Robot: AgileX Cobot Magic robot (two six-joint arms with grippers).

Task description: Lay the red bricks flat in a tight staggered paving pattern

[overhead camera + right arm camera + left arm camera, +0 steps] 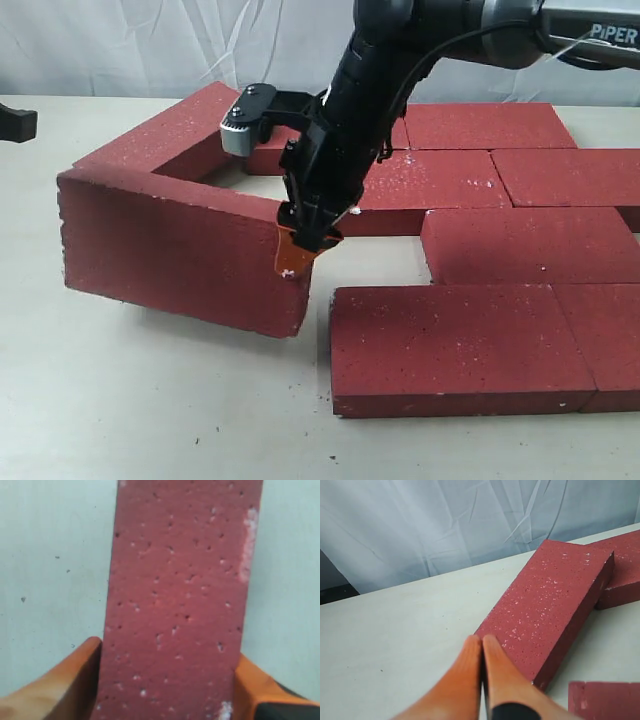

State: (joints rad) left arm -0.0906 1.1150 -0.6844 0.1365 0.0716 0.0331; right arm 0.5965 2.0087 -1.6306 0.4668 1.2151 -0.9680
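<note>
One red brick (170, 245) is held up off the table at the left, long edge down, slightly tilted. My right gripper (297, 252) reaches across and is shut on its right end; in the right wrist view the orange fingers (75, 680) press both faces of this brick (177, 580). A second red brick (165, 130) lies slanted behind it, also shown in the left wrist view (555, 600). Several red bricks (500, 240) lie flat in staggered rows at the right. My left gripper (481, 641) is shut on nothing, high above the table.
The near flat brick (455, 345) lies close to the right of the upright one, with a narrow gap between them. A dark arm part (15, 122) shows at the far left edge. White cloth hangs behind the pale table (150, 420).
</note>
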